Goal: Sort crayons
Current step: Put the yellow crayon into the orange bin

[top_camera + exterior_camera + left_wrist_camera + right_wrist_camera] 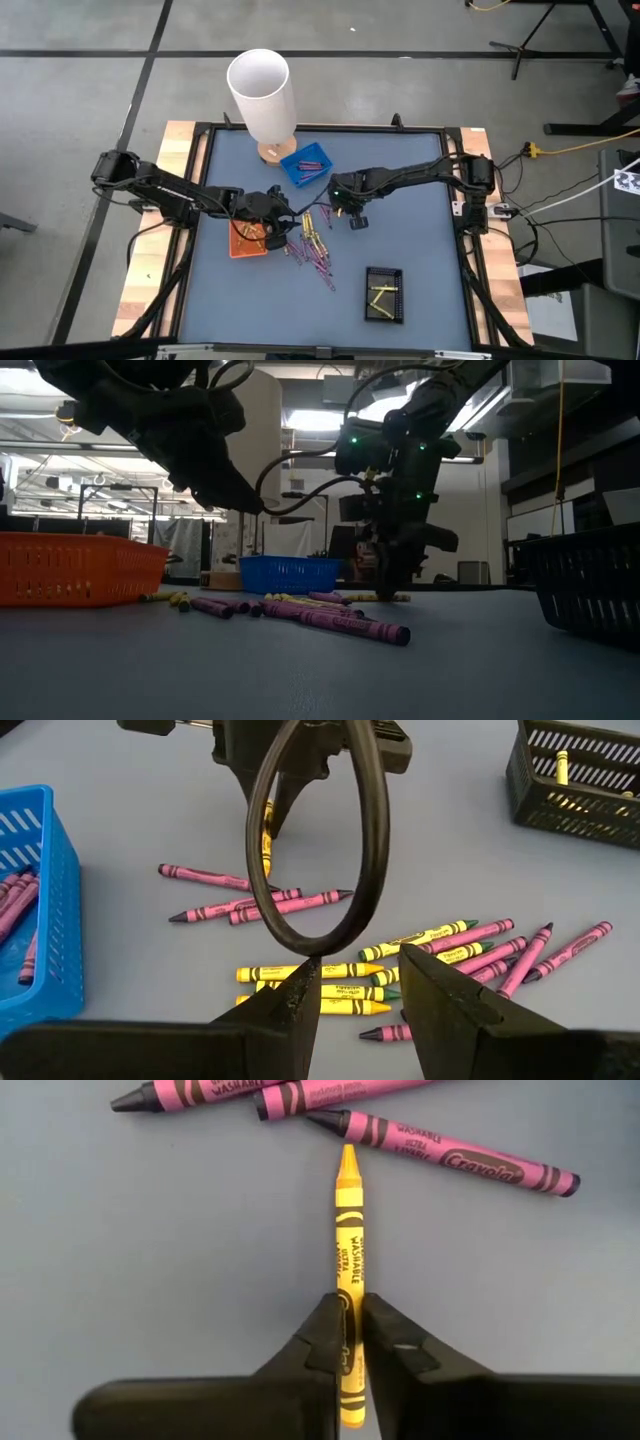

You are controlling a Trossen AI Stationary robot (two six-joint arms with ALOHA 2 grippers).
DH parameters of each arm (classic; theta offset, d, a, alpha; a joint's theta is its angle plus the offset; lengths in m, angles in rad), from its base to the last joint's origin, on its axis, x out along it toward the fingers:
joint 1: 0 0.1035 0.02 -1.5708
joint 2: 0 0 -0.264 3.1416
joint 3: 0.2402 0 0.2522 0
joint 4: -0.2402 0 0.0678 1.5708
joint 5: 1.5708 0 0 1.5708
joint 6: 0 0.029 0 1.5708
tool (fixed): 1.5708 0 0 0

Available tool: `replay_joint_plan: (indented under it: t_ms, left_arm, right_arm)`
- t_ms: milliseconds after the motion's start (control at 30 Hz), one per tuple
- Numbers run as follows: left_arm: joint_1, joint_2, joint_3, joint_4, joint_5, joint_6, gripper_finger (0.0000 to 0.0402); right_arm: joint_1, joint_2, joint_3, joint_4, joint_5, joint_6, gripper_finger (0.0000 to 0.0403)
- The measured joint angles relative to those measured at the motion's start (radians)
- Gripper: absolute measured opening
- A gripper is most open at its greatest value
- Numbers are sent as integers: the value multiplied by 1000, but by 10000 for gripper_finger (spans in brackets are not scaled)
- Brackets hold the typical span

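Note:
Several yellow, orange-gold and purple-pink crayons [312, 248] lie loose on the blue-grey table between the orange tray [248, 242] and the black tray [384, 294]. My right gripper [349, 1342] is down at the table, just beyond the pile's far edge [352, 216], and is shut on one yellow crayon [348, 1230]. My left gripper [358, 992] is open and empty. It hovers above the pile beside the orange tray [272, 226]. The blue tray [307, 166] holds a few purple crayons [15, 910]. My right gripper pinches the yellow crayon's shaft [348, 1295] between its two fingers, past the middle toward its blunt end. The fingers come from above and close across the crayon. The crayon lies level, its tip [347, 1155] pointing at the purple crayons. I cannot tell whether it still rests on the table.
A tall white cylinder [262, 92] stands at the table's far edge behind the blue tray. The black tray holds a few yellow crayons [381, 291]. A dark cable loop [315, 840] hangs in front of the left wrist camera.

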Motion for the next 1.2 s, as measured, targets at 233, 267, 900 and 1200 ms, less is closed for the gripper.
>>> replay_joint_plan:
  t_ms: [233,267,900,1200]
  left_arm:
    - [0,0,0,0,0,0,120]
    - [0,0,0,0,0,0,120]
    - [0,0,0,30,-6,3,120]
    - [0,-1,0,35,-55,2,120]
  right_arm:
    - [-1,2,20,-22,-47,46,28]
    - [-1,3,27,-31,-51,52,24]
    - [0,4,206,3,-273,263,25]
    - [0,3,216,112,-315,412,25]
